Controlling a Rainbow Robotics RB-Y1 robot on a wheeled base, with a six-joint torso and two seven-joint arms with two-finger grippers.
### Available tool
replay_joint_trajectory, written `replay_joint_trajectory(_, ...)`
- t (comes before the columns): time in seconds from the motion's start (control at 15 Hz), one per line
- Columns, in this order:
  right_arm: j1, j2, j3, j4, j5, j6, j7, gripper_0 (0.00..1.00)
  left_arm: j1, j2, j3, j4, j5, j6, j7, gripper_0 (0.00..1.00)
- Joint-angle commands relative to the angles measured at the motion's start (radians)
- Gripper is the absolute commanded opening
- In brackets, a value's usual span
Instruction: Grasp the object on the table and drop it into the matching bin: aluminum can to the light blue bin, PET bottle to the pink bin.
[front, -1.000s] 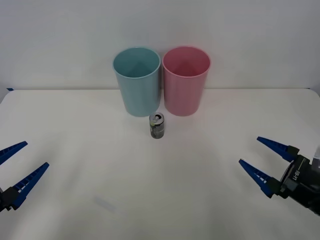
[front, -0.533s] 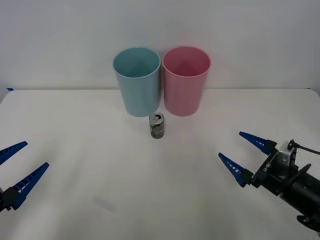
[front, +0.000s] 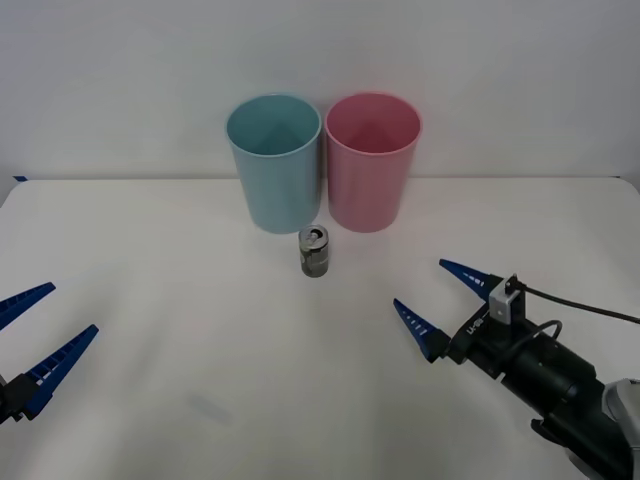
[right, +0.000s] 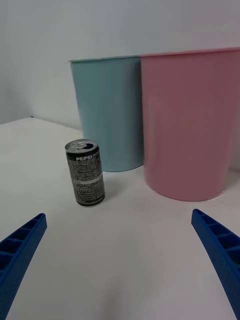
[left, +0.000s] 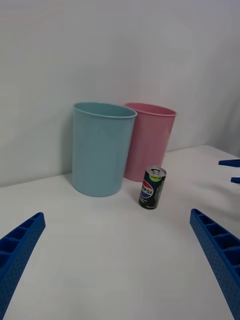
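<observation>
From the front, the can (front: 314, 251) stands upright on the white table (front: 200, 300), just in front of the gap between the light blue bin (front: 274, 165) and the pink bin (front: 372, 163), which stand side by side at the far edge. The right tool (front: 442, 305) hovers over the table to the right of the can and nearer the robot, its blue fingers spread wide and pointing toward the can, well apart from it. The left tool (front: 30, 330) sits at the near left edge, also spread wide, far from the can.

In the right wrist view, the can (right: 85, 173) stands upright before the light blue bin (right: 107, 112), with the pink bin (right: 192, 120) beside it.

In the left wrist view, the can (left: 152, 187) stands in front of both bins, its silver top showing, and the tips of the right tool (left: 230, 171) show at one edge.
</observation>
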Motion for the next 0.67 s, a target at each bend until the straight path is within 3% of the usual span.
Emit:
replay_joint_trajectory(0.07,-0.054,0.025,0.002,0.064,0.03,-0.015,0.011,1.0,0.0,0.0,0.0,0.0,0.0,0.0,0.0,1.0)
replay_joint_trajectory(0.67,-0.18,0.172,-0.03,0.193,0.195,0.023,0.04,1.0,0.0,0.0,0.0,0.0,0.0,0.0,0.0,1.0)
